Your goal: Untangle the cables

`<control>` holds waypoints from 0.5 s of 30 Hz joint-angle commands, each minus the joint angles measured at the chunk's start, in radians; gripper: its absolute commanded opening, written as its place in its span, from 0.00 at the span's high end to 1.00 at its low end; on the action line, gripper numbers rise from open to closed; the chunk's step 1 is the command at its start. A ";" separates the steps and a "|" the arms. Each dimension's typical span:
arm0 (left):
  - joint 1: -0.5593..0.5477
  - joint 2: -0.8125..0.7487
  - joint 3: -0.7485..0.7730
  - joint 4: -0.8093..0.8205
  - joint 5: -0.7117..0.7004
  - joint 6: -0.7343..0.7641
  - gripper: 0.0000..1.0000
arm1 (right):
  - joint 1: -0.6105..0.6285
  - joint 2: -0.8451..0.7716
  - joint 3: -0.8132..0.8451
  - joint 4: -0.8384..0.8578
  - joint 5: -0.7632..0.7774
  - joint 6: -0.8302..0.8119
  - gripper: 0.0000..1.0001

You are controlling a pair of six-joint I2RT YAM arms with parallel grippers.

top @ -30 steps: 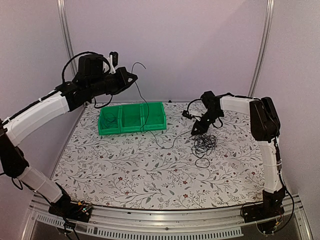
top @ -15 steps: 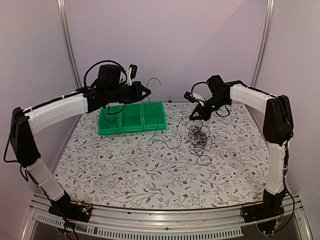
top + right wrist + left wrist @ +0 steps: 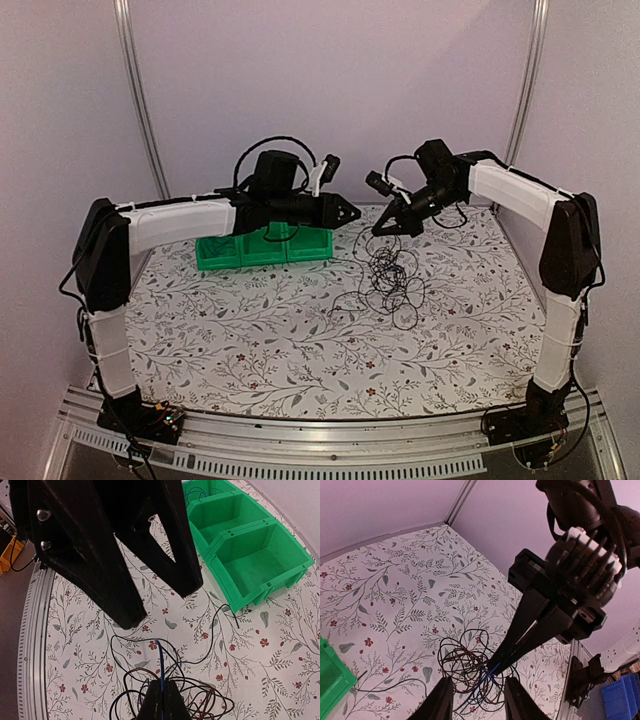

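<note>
1. As seen from above, the left gripper [image 3: 347, 212] is hovering over the table [image 3: 250, 340] just beside the green bin [image 3: 220, 255]. Its fingers are spreading with nothing between them. The right gripper [image 3: 379, 229] is facing it close by, with its fingers pressed together. The cables [image 3: 393, 282] are hanging from the right gripper's tip in a loose tangle, and the lower loops are resting on the table right of centre.
2. From the left wrist, the left gripper's fingers [image 3: 439, 702] are standing apart at the bottom edge. The right gripper [image 3: 501, 661] is pinching strands at the top of the cables [image 3: 462, 662], among them a blue cord [image 3: 489, 676].
3. From the right wrist, the right gripper [image 3: 161, 702] is clamping the blue cord [image 3: 159, 660], which is rising out of the cables [image 3: 200, 695]. The left gripper [image 3: 161, 605] is looming above with its fingers spread, and a loose black end [image 3: 222, 609] is lying near the green bin [image 3: 250, 565].
</note>
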 commanded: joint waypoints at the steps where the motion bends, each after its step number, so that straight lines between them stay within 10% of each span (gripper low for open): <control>1: -0.024 0.069 0.074 0.040 0.088 0.048 0.61 | 0.003 -0.031 -0.014 -0.045 -0.039 -0.041 0.98; 15: -0.031 0.100 0.030 0.090 0.227 0.050 0.66 | 0.004 -0.035 -0.026 -0.038 -0.037 -0.034 0.98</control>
